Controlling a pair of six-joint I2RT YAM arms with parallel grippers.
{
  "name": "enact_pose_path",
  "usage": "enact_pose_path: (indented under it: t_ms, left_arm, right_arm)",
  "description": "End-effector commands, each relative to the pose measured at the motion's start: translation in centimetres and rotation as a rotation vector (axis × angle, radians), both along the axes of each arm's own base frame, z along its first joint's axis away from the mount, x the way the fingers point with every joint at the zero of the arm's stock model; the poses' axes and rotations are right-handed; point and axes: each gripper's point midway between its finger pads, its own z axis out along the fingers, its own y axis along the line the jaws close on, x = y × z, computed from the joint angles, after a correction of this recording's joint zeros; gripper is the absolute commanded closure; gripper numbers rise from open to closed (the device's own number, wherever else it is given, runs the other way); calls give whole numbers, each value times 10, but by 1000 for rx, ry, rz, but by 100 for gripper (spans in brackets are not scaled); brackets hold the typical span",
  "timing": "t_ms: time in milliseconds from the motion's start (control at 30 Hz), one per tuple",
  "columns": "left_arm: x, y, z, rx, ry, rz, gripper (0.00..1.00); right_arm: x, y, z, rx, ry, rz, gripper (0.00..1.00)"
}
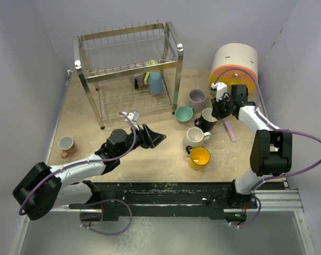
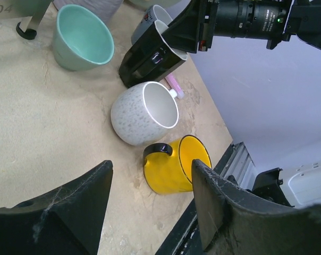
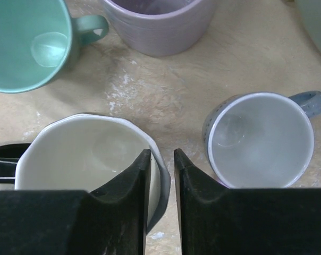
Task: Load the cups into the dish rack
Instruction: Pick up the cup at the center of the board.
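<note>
While pinching the black cup (image 3: pixel 91 154) by its rim wall with right claw (image 3: pixel 161 159), one finger inside the bowl and one outside: nearly pressed together, only ceramic in the gap. Reads as start of a pick; not lifted, base down on desk (image 1: pixel 166 167). Rim grip likely chosen for thin wall and open top, reachable straight from above in a tight cluster.

Holding left claw (image 2: pixel 150 212) spread wide and empty, well above desk, aimed at yellow cup (image 2: pixel 174 164) and white speckled cup (image 2: pixel 144 112). Judged as staged for the next pick, clear of right arm's work.

Dish rack (image 1: pixel 128 69) at back left-centre of desk, right beside the cluster. Already carrying blue cup (image 1: pixel 155 83) on lower tier, pale yellow-green cup (image 1: pixel 150 70) just beside; something darker next to them, too small to tell.

Crowded around the grip: grey-blue cup (image 3: pixel 261 141) just beside outer finger, teal cup (image 3: pixel 27 45) and lilac cup (image 3: pixel 155 24) near, beyond. Calls for straight-up lift before any swing toward rack, else risks clipping neighbours. Teal cup on the line toward the rack; watch left claw near that line too.

Also around: round drawer unit (image 1: pixel 235 66) behind right claw, pink bar (image 1: pixel 230 130) flat near black cup, pinkish cup (image 1: pixel 67 144) alone at left desk edge, well apart from all.
</note>
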Motion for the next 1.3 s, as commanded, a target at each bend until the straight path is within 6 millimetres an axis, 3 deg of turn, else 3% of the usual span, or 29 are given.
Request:
enact_pose_path:
  t_ms: [0, 233, 467, 733, 833, 1000, 1133, 1267]
  left_arm:
    - [-2, 1, 18, -35, -51, -5, 36]
    - [-6, 4, 19, -44, -49, -4, 36]
    - [-12, 6, 27, -65, -62, -19, 35]
    - [-26, 6, 57, -187, -121, -66, 32]
    - [-31, 8, 72, -246, -167, -76, 23]
    - [-41, 15, 100, -380, -231, -88, 0]
    - [-49, 10, 122, -481, -225, -150, 1]
    - [-58, -7, 146, -561, -191, -283, 1]
  right_arm:
    - [12, -8, 12, -39, -32, -36, 76]
    - [12, -10, 27, -51, -58, -43, 100]
    - [3, -2, 70, -1, -164, -25, 100]
    - [-5, -1, 119, 50, -309, 5, 100]
    - [-14, 4, 139, 89, -365, 46, 100]
    - [-33, 29, 182, 195, -476, 167, 100]
    - [-51, 59, 221, 315, -590, 344, 100]
    - [-65, 83, 256, 454, -662, 496, 100]
